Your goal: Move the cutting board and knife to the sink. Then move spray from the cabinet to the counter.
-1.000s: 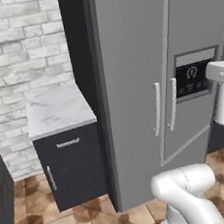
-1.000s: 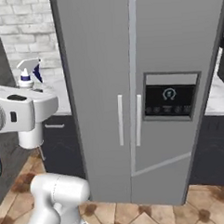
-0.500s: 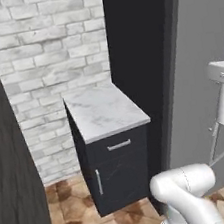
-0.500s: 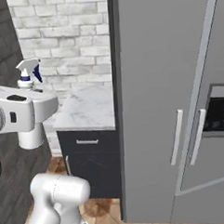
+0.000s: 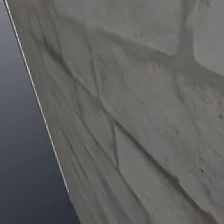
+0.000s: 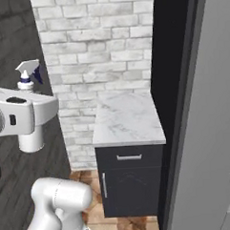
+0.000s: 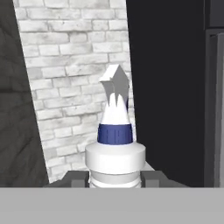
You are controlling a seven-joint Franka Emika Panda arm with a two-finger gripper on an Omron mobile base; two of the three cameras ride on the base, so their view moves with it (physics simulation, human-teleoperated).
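Observation:
My gripper (image 7: 114, 178) is shut on the spray (image 7: 114, 131), a white bottle with a blue collar and a white trigger nozzle, standing upright between the dark fingers (image 7: 73, 177). In the right base view the spray's nozzle (image 6: 28, 73) pokes up above the white arm at the left. A short stretch of white marble counter (image 6: 126, 118) sits to the right of it, lower down, over a dark drawer and door. The cutting board, knife, sink and cabinet are out of view.
A pale brick wall (image 6: 94, 41) backs the counter. A tall dark panel (image 6: 175, 85) and the grey fridge (image 6: 208, 131) close off its right side. A dark wall (image 6: 7, 36) stands at the left. A grey surface (image 5: 150, 118) lies very close in the left base view.
The right base view has swung to the left, so the fridge has slid to the right edge and the counter toward the middle. The spray stays in the gripper.

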